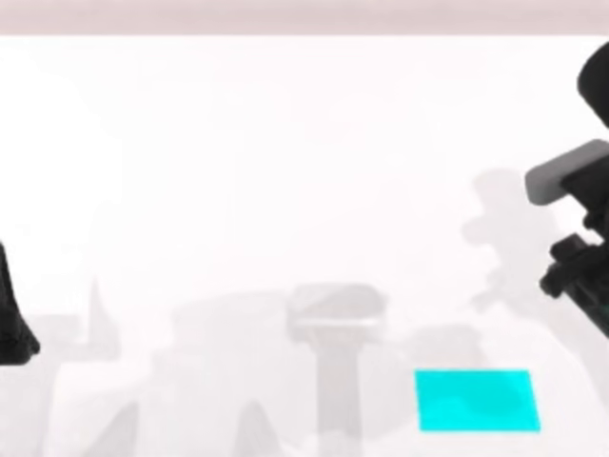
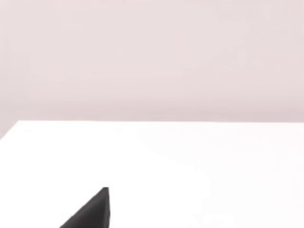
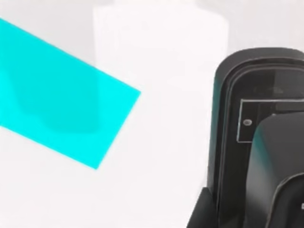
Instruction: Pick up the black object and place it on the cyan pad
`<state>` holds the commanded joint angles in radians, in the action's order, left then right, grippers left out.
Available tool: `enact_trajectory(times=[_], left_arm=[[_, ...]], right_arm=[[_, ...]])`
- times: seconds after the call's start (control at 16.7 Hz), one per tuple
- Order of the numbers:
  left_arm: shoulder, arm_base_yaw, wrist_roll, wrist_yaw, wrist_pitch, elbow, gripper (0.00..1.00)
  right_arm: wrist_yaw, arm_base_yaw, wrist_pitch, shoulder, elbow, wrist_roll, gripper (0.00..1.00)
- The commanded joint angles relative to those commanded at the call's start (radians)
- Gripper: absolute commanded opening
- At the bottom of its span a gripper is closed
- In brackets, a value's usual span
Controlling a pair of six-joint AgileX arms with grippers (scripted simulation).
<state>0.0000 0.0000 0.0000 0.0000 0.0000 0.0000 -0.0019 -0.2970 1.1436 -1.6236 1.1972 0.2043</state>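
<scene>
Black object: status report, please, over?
Right gripper aloft at top view's right, jaws apparently holding the black object. Cyan pad bare, not yet reached. Left arm parked at left edge. Nothing in the way.

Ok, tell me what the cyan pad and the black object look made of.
Cyan pad: flat, matte, evenly coloured, no visible thickness; perhaps thin foam, rubber or sheet. Black object, close by the right gripper at the table's right edge: probably smooth, slightly glossy hard plastic, judging by soft edge highlights and thin grey outlines. Left gripper is parked at the left edge.
</scene>
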Motion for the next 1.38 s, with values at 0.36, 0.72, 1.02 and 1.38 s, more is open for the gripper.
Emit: enact_trajectory(times=[0.36,0.72,1.02,1.38], left_arm=[[0.000,0.000,0.000,0.000,0.000,0.000,1.00],[0.000,0.000,0.000,0.000,0.000,0.000,1.00],[0.000,0.000,0.000,0.000,0.000,0.000,1.00],[0.000,0.000,0.000,0.000,0.000,0.000,1.00]], right_arm=[[0.000,-0.024,0.008,-0.019,0.014,-0.104,0.00],[0.000,-0.104,0.043,-0.063,0.051,-0.569,0.00],[-0.002,-0.186,0.064,-0.082,0.047,-1.170,0.00],[-0.005,-0.287,0.074,-0.084,0.035,-1.891,0.00]])
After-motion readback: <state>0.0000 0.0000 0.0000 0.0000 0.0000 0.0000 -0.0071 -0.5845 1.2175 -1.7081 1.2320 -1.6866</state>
